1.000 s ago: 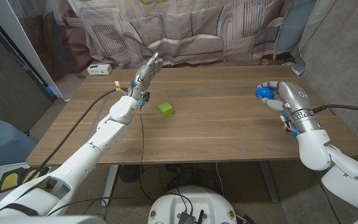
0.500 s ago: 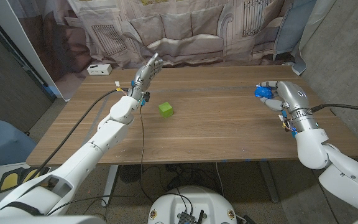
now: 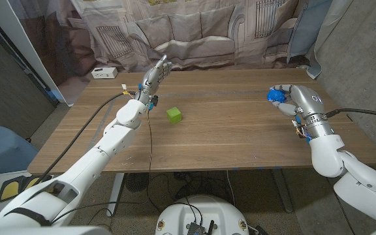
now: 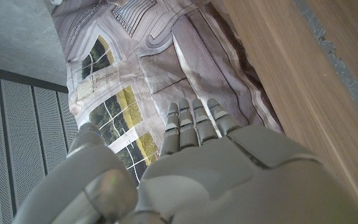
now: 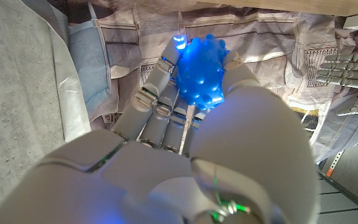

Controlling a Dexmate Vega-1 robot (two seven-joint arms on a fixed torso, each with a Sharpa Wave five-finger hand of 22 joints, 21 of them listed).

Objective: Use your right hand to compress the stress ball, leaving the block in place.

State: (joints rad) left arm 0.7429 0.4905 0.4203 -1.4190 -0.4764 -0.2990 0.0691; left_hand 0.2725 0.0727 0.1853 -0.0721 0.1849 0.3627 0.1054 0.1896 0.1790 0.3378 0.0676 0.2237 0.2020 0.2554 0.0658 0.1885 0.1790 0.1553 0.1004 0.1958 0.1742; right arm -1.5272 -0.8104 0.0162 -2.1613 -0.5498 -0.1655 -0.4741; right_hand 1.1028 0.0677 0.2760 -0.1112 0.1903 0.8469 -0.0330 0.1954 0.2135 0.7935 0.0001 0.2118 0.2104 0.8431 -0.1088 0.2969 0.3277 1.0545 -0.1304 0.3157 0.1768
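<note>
A blue knobbly stress ball (image 3: pixel 275 96) sits in my right hand (image 3: pixel 295 101), raised a little over the table's right side. In the right wrist view the fingers (image 5: pixel 160 74) and thumb wrap the stress ball (image 5: pixel 201 78) and squeeze it. A small green block (image 3: pixel 173 115) stands on the wooden table (image 3: pixel 227 137) left of centre, untouched. My left hand (image 3: pixel 154 75) is held up over the far left part of the table, fingers straight and together, holding nothing; the left wrist view shows the left hand (image 4: pixel 197 162) the same way.
A white box (image 3: pixel 103 72) lies at the table's far left corner. A cable (image 3: pixel 150 140) hangs along my left arm over the table. A printed curtain (image 3: pixel 194 32) hangs behind the far edge.
My right hand has stayed almost in place with the ball in it. The block and the left arm have not moved.
</note>
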